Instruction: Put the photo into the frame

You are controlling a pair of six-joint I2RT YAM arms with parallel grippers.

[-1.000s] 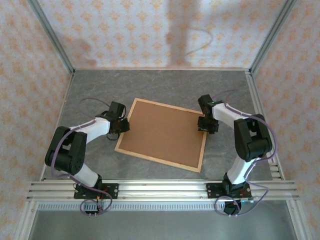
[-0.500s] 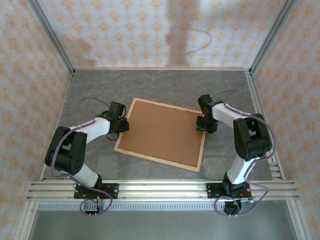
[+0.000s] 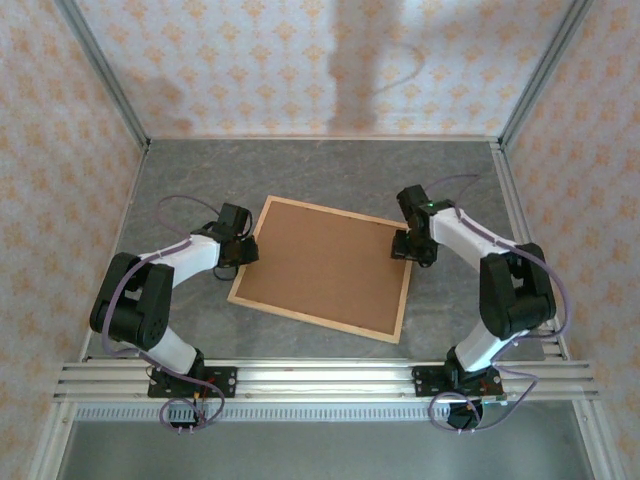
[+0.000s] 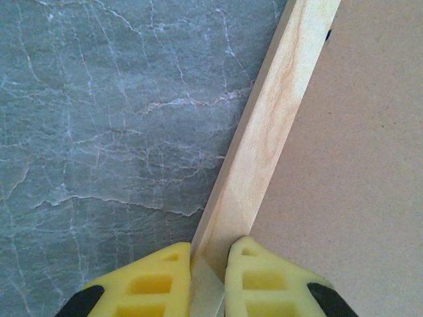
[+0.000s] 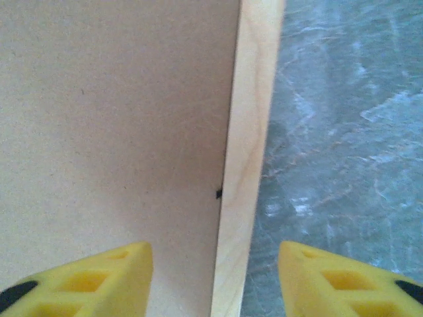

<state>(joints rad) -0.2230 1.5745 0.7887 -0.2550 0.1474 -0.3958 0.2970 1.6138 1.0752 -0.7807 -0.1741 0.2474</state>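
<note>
The frame [image 3: 315,318] lies flat mid-table, thin light wood strips around a plain brown backing board [image 3: 325,262]. The photo is hidden. My left gripper [image 3: 245,250] is at the frame's left side. In the left wrist view the left gripper [image 4: 209,264] is shut on the frame's wood strip [image 4: 264,132], one yellow pad on each side of it. My right gripper [image 3: 408,247] is at the frame's right side. In the right wrist view the right gripper [image 5: 213,254] stands open, astride the right strip [image 5: 248,165] with a gap on both sides.
The grey marbled table top [image 3: 330,175] stretches around the frame. Metal posts and patterned walls [image 3: 300,60] close off the back and sides. An aluminium rail [image 3: 330,375] runs along the near edge by the arm bases.
My right gripper has opened and let go of the frame's right strip, and its elbow has swung right. The frame has slid slightly left. The left gripper has kept its hold.
</note>
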